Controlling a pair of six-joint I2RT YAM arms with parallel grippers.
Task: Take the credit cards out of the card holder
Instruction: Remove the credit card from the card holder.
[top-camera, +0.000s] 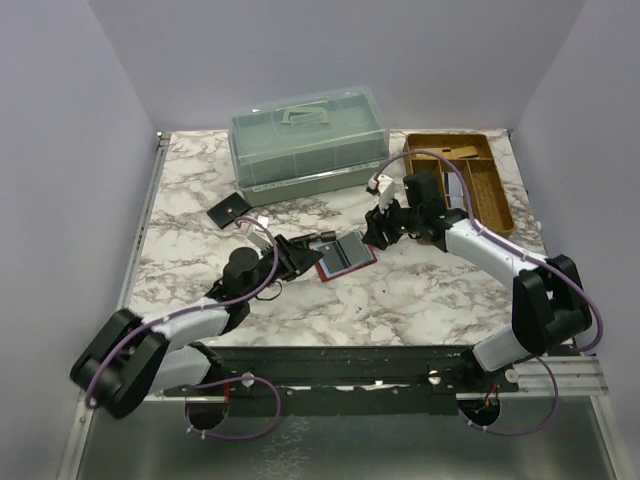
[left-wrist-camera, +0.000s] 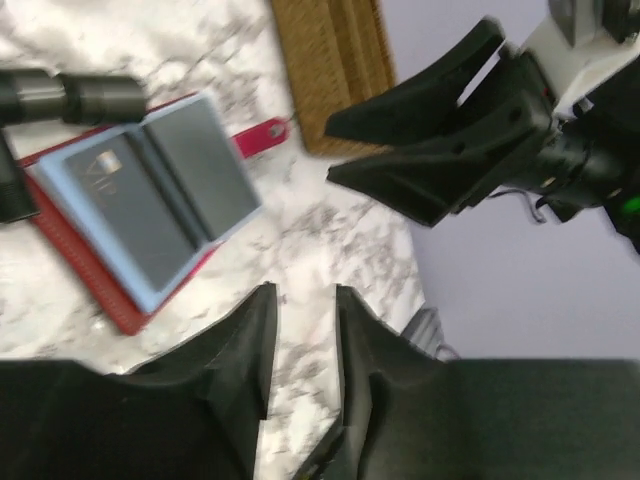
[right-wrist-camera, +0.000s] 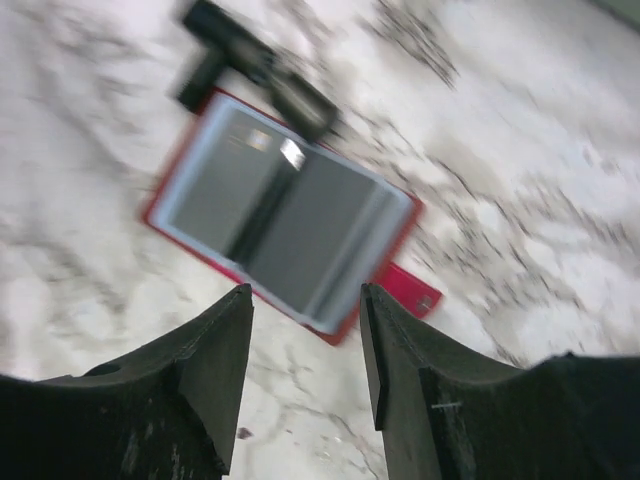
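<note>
1. Pale blue-grey glossy credit cards (left-wrist-camera: 150, 200) sit in the open flat red card holder (left-wrist-camera: 90, 275).
2. Left gripper (left-wrist-camera: 303, 300), arm outstretched low, lies just left of it, jaws barely parted.
3. Right gripper (right-wrist-camera: 305, 300), elbow bent, hovers just right of it, jaws spread.

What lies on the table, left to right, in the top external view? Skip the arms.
Small black wallet → open red card holder → wooden tray. The lidded box overlaps the first two, so omitted.
</note>
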